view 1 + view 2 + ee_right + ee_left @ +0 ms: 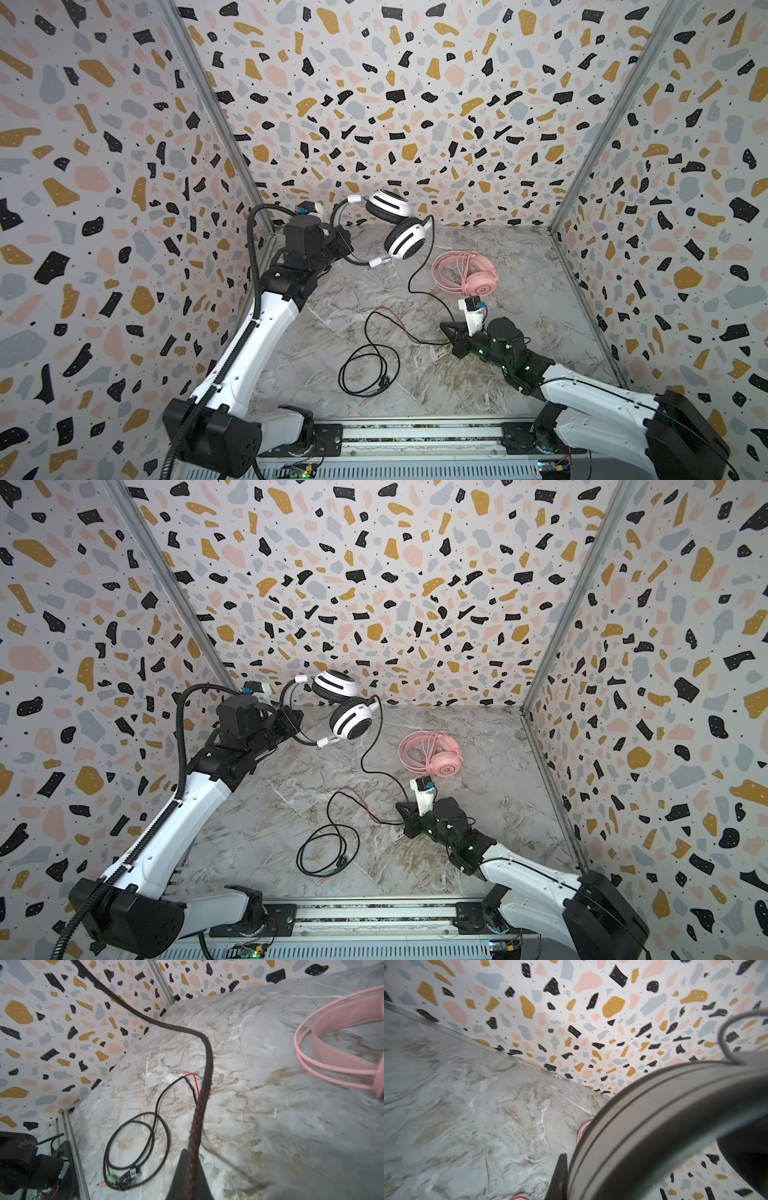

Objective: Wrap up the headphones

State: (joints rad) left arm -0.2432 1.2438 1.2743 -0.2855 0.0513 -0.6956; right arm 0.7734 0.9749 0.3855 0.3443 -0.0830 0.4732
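Note:
The white-and-black headphones [404,243] [351,723] hang above the back left of the table. My left gripper [343,246] [293,723] [568,1160] is shut on their dark headband [654,1126]. Their long black cable [409,282] [207,1059] drops from an ear cup to the table. My right gripper [451,338] [405,818] [190,1157] is shut on that cable low over the middle right of the table. The rest of the cable lies in loose loops [365,365] [137,1140] ending in plugs [112,1180]. The pink headphones [465,274] [432,754] [336,1022] lie flat behind my right gripper, their pink cable coiled on them.
Patterned walls close in the marble table [519,332] at the left, back and right. A metal rail [415,434] carrying both arm bases runs along the front edge. A thin red wire [399,328] runs beside the black cable.

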